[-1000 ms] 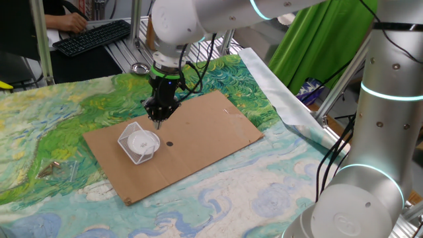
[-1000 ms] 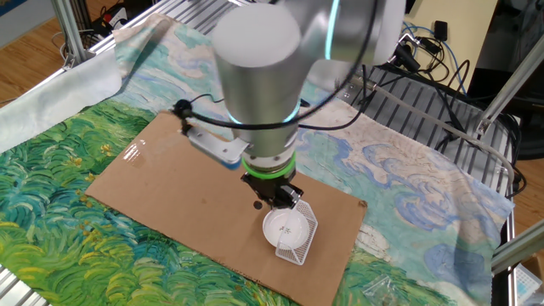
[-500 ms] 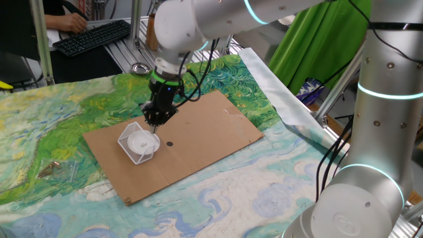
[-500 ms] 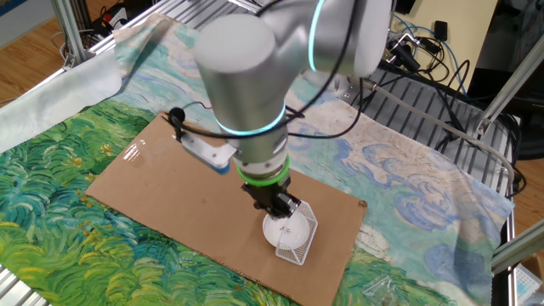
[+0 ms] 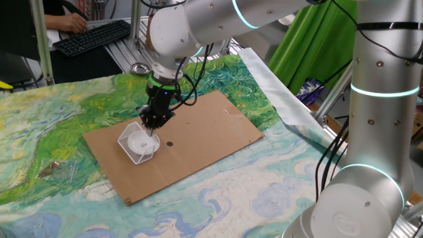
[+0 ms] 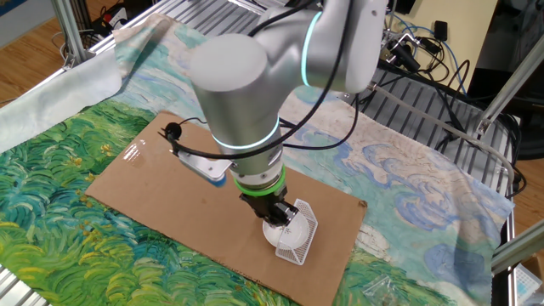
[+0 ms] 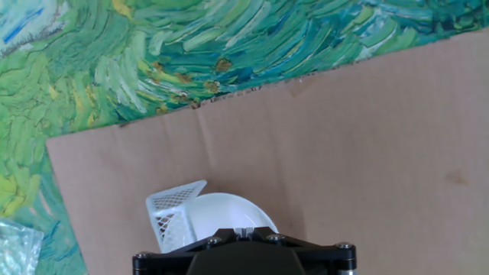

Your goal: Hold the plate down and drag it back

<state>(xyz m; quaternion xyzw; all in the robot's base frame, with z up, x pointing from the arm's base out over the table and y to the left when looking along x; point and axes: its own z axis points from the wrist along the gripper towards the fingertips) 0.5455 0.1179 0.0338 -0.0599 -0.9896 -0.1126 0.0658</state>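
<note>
The white wire-mesh basket [image 5: 134,151] lies on the cardboard sheet [image 5: 198,142] and holds the plate [image 5: 141,141], which sits open side up. The gripper [image 5: 151,125] points down at the plate's rim; the plate lies directly beneath the jaws. Whether the tips touch it cannot be told. Jaw spacing cannot be told either: the hand view shows only the plate [image 7: 229,214] and basket [image 7: 174,214] ahead of the gripper housing. The plate is round, with no long axis.
</note>
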